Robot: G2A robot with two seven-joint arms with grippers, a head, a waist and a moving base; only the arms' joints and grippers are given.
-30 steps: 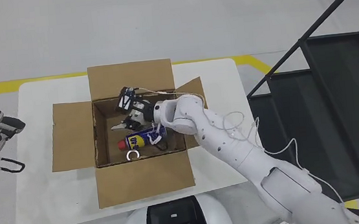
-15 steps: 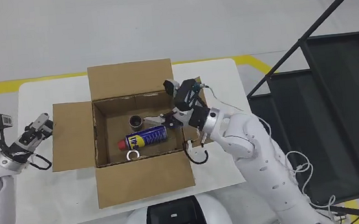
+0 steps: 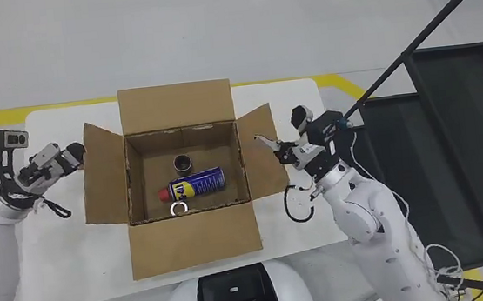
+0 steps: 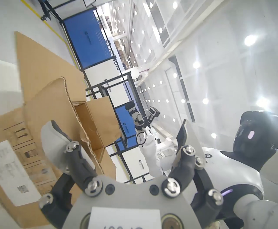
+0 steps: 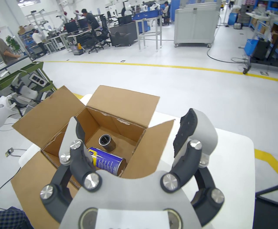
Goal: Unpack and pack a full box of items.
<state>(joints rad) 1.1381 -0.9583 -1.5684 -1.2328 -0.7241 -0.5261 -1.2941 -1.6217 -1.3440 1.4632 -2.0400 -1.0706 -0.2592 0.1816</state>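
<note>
White table (image 3: 50, 248) is occupied by open cardboard box (image 3: 193, 238). Blue spray can (image 3: 197, 186) is laid on box floor, with dark cylinder (image 3: 182, 164) just on far side and white ring (image 3: 177, 209) on near side. Right gripper (image 3: 269, 145) is seen spread wide and empty; can is found to its left, with right flap between. Left gripper (image 3: 74, 154) is also spread wide, at left flap edge.

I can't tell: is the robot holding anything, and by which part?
Nothing is held. The left gripper and the right gripper are both open, beside the box.
</note>
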